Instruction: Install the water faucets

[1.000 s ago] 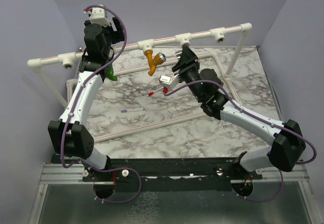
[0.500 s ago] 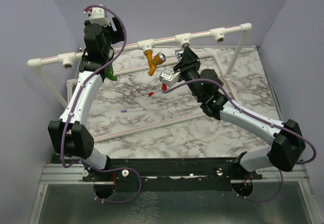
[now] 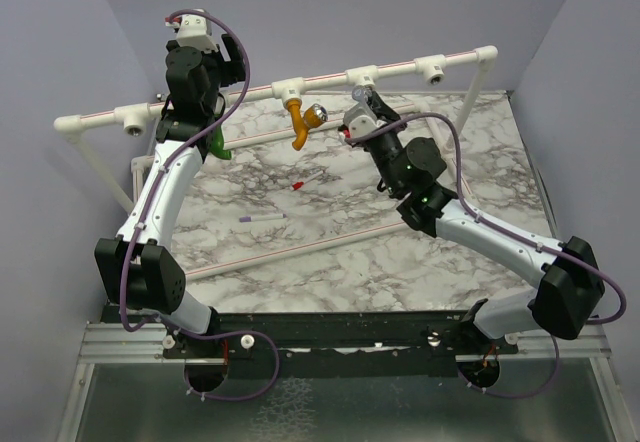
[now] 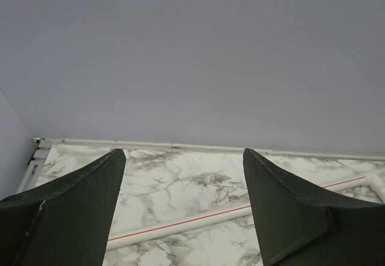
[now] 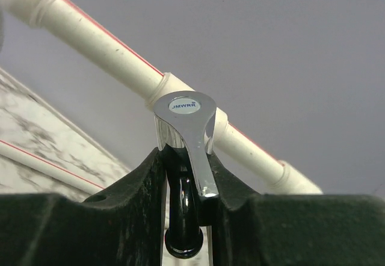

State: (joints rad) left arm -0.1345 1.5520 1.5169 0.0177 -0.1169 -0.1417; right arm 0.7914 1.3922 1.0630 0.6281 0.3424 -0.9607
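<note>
Grip looks solid: right hand (image 5: pixel 186 176) clamped on the grey faucet (image 5: pixel 186 106), lever running back toward the wrist. Straight beyond it, just touching by the look, sits the white tee joint (image 5: pixel 161 85); left hand (image 4: pixel 183 151), gaping empty, is far left.
</note>
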